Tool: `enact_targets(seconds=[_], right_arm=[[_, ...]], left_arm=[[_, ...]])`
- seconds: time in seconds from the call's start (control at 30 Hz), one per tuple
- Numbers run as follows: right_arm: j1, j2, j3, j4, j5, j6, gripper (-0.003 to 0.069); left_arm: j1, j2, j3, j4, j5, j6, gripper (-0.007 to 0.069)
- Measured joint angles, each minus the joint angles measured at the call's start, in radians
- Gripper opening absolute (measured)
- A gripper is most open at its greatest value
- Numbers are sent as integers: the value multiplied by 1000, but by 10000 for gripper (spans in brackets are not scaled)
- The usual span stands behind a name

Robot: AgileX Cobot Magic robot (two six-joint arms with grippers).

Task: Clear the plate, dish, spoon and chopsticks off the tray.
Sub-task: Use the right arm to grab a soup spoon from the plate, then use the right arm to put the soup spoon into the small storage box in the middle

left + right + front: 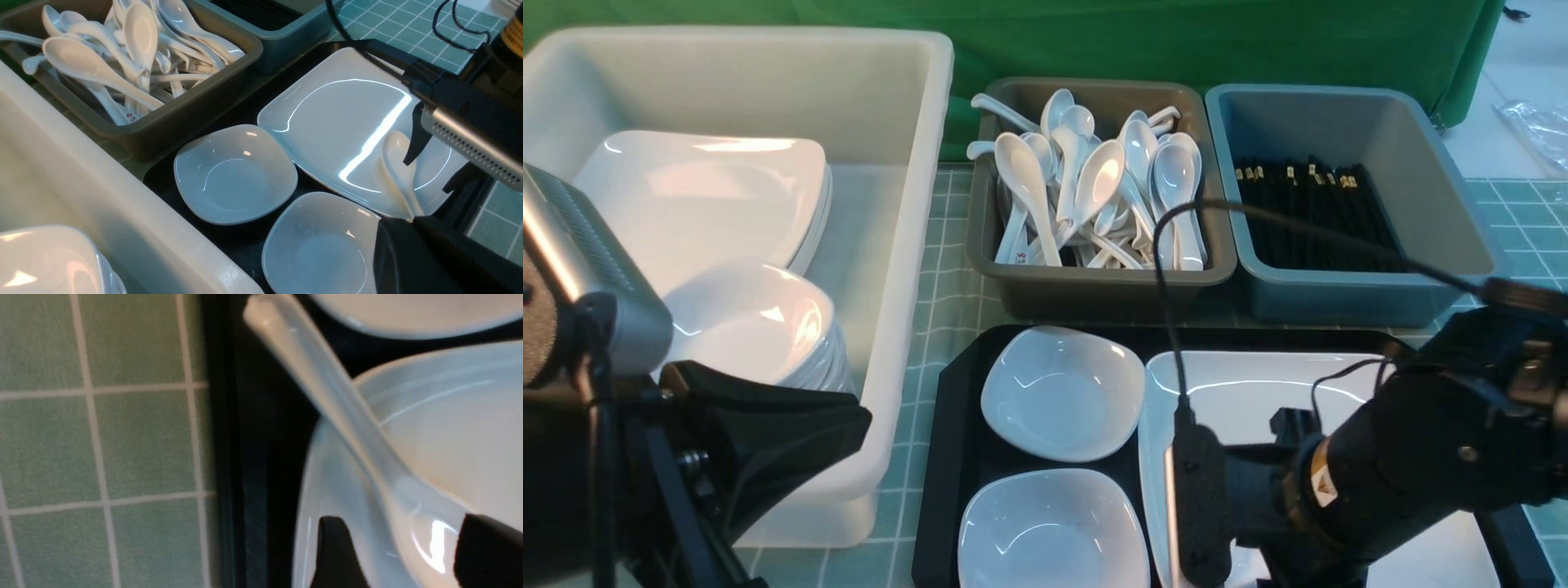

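The black tray (946, 457) holds two small white dishes (1062, 392) (1045, 531) and the large white plate (1258, 384). The white spoon (398, 163) lies on the plate's near part, its handle sticking out over the rim towards the tray's edge. My right gripper (400, 522) is open low over the plate, one finger on each side of the spoon's bowl (425, 543). My left gripper (412, 220) is shut and empty, hanging over the near edge of the white tub (890, 245). The chopsticks are in the blue-grey tub.
The white tub on the left holds stacked plates and dishes. Behind the tray stand a brown-grey tub (1094, 286) with several spoons and a blue-grey tub (1339, 302) with several black sticks. A black cable (1164, 269) loops above the plate. Green checked cloth covers the table.
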Motion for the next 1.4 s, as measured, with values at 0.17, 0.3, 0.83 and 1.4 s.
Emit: enact_targets(seconds=[0.17, 0.3, 0.83, 1.4], right_arm=[[0, 62, 0, -2, -67, -42, 421], [0, 91, 0, -10, -139, -62, 422], [0, 140, -3, -29, -200, -153, 130], [-136, 75, -420, -14, -171, 510, 127]], left_arm=[[0, 0, 0, 0, 1, 9, 17], [0, 0, 0, -2, 1, 10, 17], [0, 0, 0, -4, 1, 26, 17], [0, 0, 0, -10, -48, 34, 17]])
